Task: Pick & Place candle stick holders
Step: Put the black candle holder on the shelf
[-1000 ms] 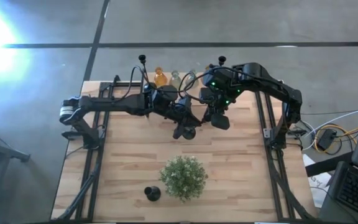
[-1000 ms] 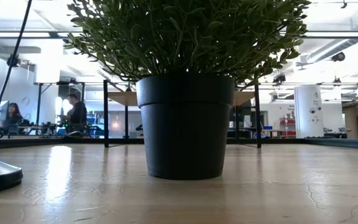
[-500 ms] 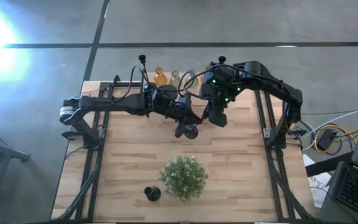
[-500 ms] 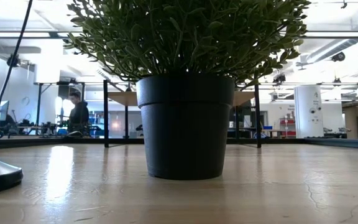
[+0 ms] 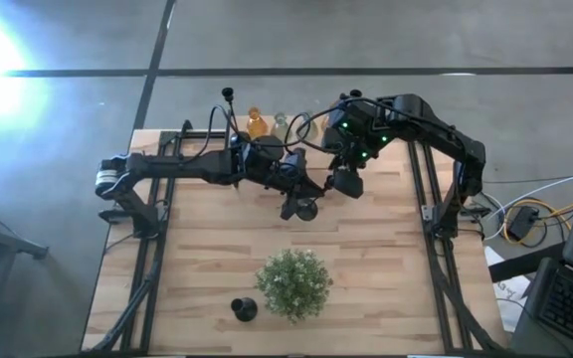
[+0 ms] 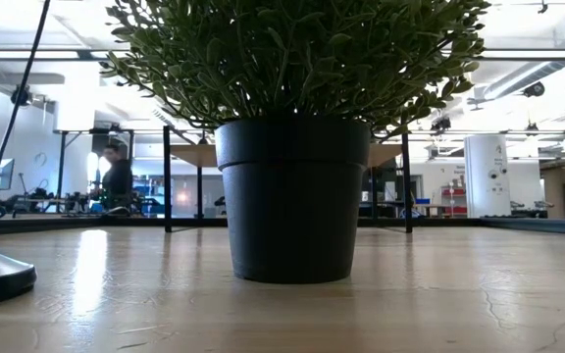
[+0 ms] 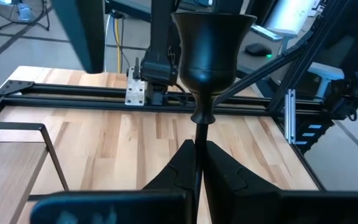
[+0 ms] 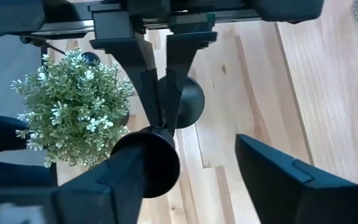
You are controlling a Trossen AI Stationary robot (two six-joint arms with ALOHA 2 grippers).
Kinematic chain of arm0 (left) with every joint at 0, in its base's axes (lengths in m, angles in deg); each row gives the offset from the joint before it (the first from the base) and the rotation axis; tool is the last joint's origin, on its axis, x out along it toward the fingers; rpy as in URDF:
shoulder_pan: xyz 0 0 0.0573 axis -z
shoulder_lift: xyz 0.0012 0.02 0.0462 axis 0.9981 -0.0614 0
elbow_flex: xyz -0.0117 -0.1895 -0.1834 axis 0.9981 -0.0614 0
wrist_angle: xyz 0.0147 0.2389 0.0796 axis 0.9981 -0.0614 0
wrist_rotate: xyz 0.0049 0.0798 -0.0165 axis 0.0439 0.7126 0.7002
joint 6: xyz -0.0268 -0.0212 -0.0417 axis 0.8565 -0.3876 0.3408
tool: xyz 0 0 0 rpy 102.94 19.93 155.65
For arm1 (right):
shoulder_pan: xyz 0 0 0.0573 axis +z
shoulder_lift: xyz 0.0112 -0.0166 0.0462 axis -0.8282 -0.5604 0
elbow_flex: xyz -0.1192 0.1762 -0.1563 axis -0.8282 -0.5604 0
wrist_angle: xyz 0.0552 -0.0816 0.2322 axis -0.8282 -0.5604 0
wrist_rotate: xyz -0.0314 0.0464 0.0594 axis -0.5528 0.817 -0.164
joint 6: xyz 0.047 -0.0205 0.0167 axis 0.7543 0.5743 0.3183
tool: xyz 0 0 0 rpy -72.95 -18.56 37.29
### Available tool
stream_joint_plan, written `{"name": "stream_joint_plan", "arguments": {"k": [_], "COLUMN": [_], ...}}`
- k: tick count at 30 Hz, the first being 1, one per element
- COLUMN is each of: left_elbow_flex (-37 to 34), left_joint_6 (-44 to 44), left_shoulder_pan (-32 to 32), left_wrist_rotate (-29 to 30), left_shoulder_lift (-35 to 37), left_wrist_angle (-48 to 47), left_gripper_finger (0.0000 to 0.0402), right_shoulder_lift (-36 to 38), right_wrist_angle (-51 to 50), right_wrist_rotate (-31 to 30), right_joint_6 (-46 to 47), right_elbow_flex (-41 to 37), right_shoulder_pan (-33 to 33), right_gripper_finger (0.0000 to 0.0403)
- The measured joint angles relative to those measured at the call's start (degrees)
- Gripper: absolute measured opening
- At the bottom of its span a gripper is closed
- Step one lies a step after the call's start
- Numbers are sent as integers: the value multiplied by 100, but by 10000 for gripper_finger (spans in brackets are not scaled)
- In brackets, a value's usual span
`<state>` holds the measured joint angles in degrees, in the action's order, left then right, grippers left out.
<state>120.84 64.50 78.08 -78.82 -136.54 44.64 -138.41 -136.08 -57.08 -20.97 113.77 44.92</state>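
Over surface middle: left claw (image 5: 302, 206) and right claw (image 5: 345, 182) meet just behind the potted plant (image 5: 293, 282).
Left claw: fingers (image 7: 225, 177) pinched tight on the thin stem of a black candle stick holder (image 7: 207, 53), cup end pointing away from the wrist.
Held holder: round base (image 8: 188, 101) and cup (image 8: 154, 158) both show in the right wrist view, stem clamped between the left claw's fingers; it is off the wood in the high view.
Right claw: spread wide, fingers (image 8: 291, 180) on either side of the held holder's cup, not gripping it; whether one finger touches the cup I cannot tell.
Second holder: black candle stick holder (image 5: 244, 308) stands on the near part of the wooden surface (image 5: 386, 268), just left of the plant.
Third holder: one (image 5: 227, 96) upright at the far edge, left of the vases.
Fourth holder: one (image 5: 355, 96) at the far edge by the right arm, partly hidden.
Vases: orange vase (image 5: 257, 123) and pale vase (image 5: 281, 125) at the far edge, between those two holders.
Low view: dark plant pot (image 6: 291, 199) fills the middle, no claw visible; a person (image 6: 117, 178) in the room behind.
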Motion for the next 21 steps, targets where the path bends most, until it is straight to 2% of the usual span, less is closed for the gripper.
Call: {"name": "stream_joint_plan", "arguments": {"k": [5, 10, 16, 21], "left_elbow_flex": [-1, -4, -13, -13], "left_joint_6": [-11, -2, 51, 44], "left_shoulder_pan": [2, 2, -34, -24], "left_wrist_rotate": [35, 276, 516, 725], "left_shoulder_lift": [10, 62, 63, 63], "left_wrist_angle": [17, -44, -95, -111], "left_gripper_finger": [14, 14, 14, 14], "right_shoulder_lift": [42, 200, 539, 912], "right_wrist_angle": [-3, 2, -27, -16], "right_wrist_rotate": [-32, -36, 206, 109], "right_joint_6": [5, 60, 378, 671], "right_elbow_flex": [0, -2, 0, -15], "right_shoulder_pan": [-1, -27, -42, -52], "right_gripper_finger": [276, 298, 303, 293]}}
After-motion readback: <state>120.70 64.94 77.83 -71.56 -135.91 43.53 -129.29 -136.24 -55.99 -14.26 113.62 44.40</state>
